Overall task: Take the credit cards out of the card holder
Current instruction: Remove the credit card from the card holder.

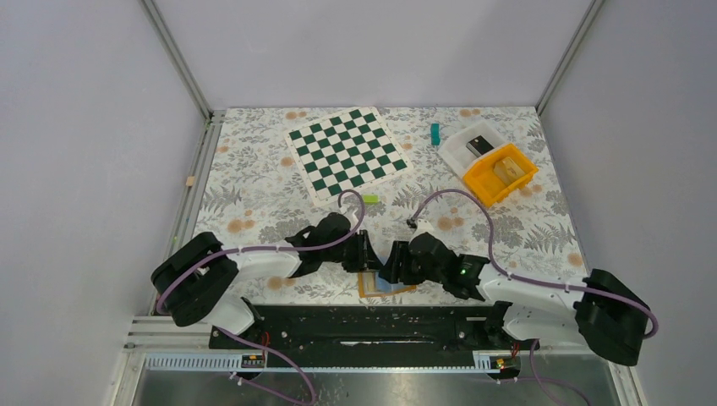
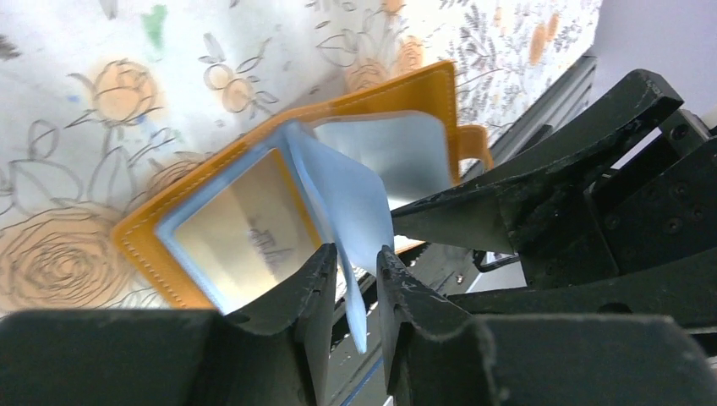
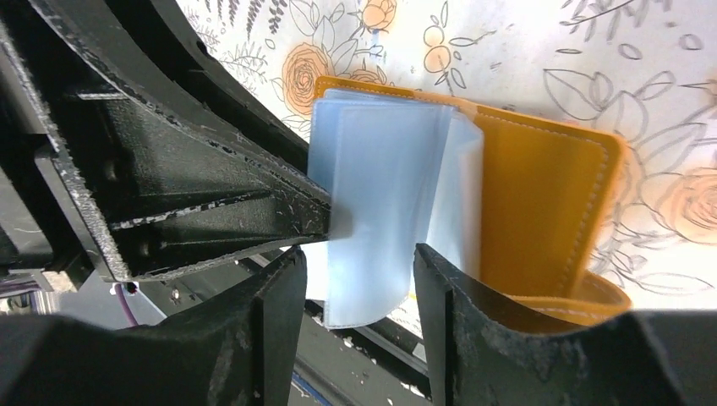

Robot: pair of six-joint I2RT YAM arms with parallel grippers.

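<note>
The orange card holder point(image 1: 365, 290) lies open on the floral table at the near edge, between my two grippers. In the left wrist view the holder point(image 2: 397, 93) shows light-blue credit cards point(image 2: 338, 182) fanned up from it. My left gripper point(image 2: 355, 254) is opening slightly around the edge of one light-blue card. My right gripper point(image 3: 355, 258) is open, its jaws on either side of the hanging cards point(image 3: 380, 186), with the holder point(image 3: 533, 194) to the right. In the top view the left gripper point(image 1: 365, 254) and right gripper point(image 1: 391, 266) nearly touch.
A green-and-white chessboard mat point(image 1: 348, 152) lies at the back centre. A teal block point(image 1: 435, 133), a white tray point(image 1: 461, 144) and an orange bin point(image 1: 499, 173) sit at the back right. A small yellow-green piece point(image 1: 370, 199) lies mid-table. The black base rail point(image 1: 372, 326) is just in front of the holder.
</note>
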